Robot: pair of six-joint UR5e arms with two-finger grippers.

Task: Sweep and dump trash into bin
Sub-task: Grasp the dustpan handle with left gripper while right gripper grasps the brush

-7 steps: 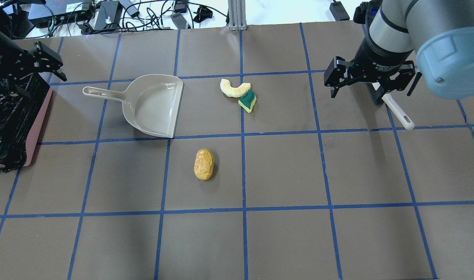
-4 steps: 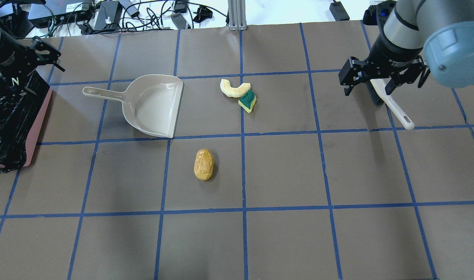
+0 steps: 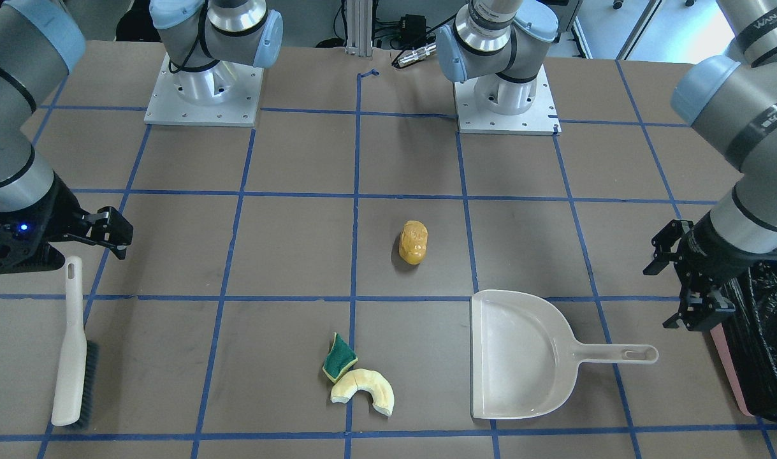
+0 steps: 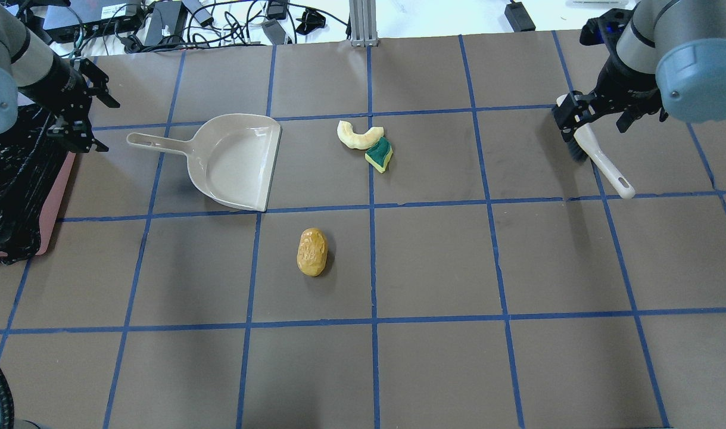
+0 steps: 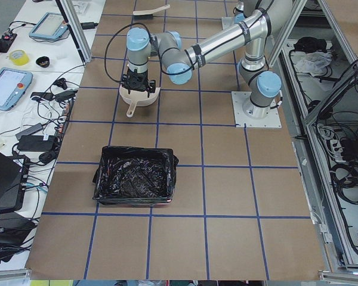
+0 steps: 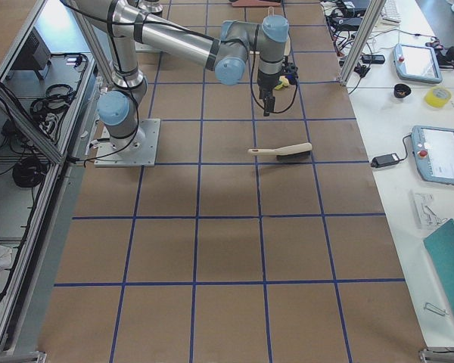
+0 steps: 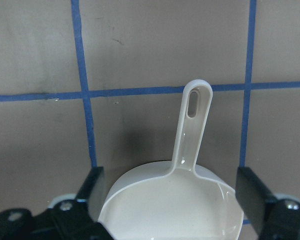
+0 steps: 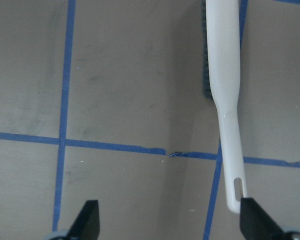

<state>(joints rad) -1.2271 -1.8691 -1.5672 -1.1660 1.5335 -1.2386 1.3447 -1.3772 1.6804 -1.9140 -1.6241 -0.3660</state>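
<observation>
Here, both arms hover over a brown worktop [image 4: 434,256] gridded with blue tape. The left gripper [image 4: 108,126] has its fingers spread wide and empty above the handle end of a beige dustpan [image 4: 237,161], just beside the bin [image 4: 56,196] at the worktop's left edge. The right gripper [image 4: 594,121], its fingers likewise wide apart and holding nothing, hangs over a white brush [image 4: 604,164]. The potato-like lump [image 4: 312,252] lies alone near the middle, while the crescent slice [image 4: 358,136] touches the sponge wedge [image 4: 379,155] near the dustpan's mouth.
</observation>
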